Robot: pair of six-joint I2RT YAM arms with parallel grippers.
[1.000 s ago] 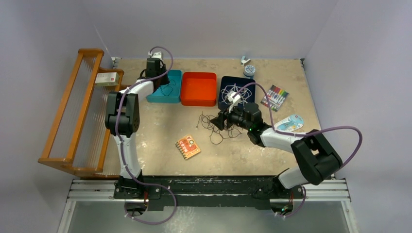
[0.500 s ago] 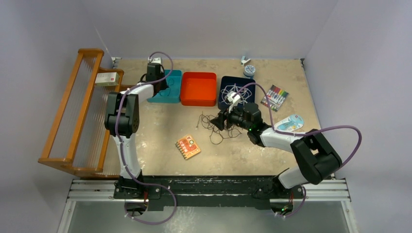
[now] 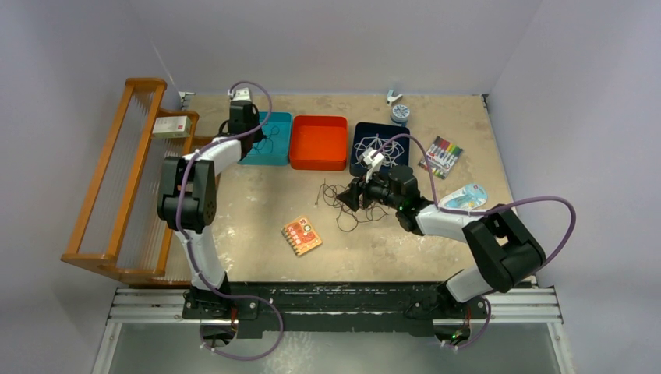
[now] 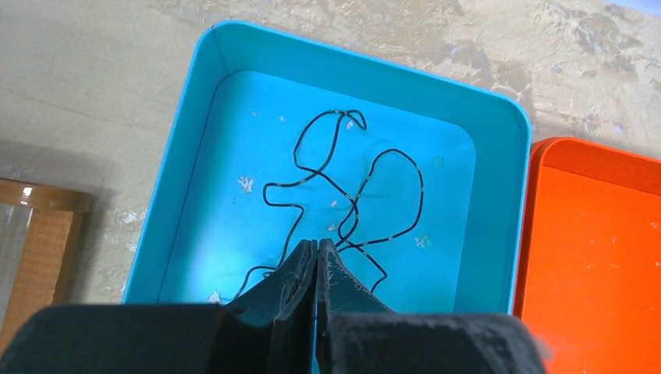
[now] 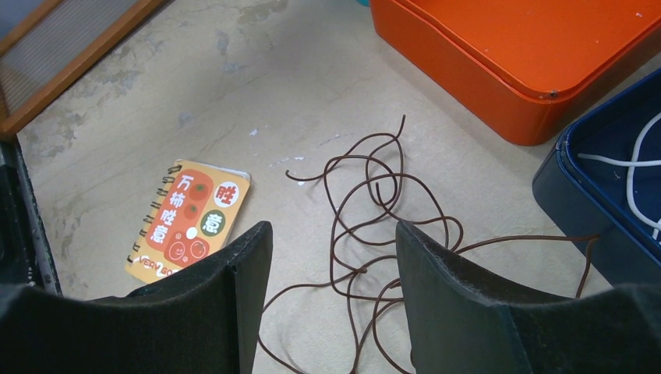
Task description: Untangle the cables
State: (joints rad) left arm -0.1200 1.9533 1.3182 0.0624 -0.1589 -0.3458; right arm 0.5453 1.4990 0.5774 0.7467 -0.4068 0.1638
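While one black cable [image 4: 421, 195] lies separated in the teal tray [image 3: 282, 117], upper left, below the clenched left gripper [image 4: 316, 261], a dark tangle [image 5: 387, 187] sits mid-frame under the released right gripper [image 5: 334, 234]. Judged partly done.

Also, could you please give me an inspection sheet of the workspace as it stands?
Surface: beige table, scuffed.
Job's things: black cable in teal tray; white cables in navy tray; dark tangle on table.
Clutter: orange tray, notebook, marker pack.
Grippers: left end effector shut over teal tray; right end effector open above tangle.
Cables: purple hoses on both arms.
Surroundings: wooden rack left, grey walls.
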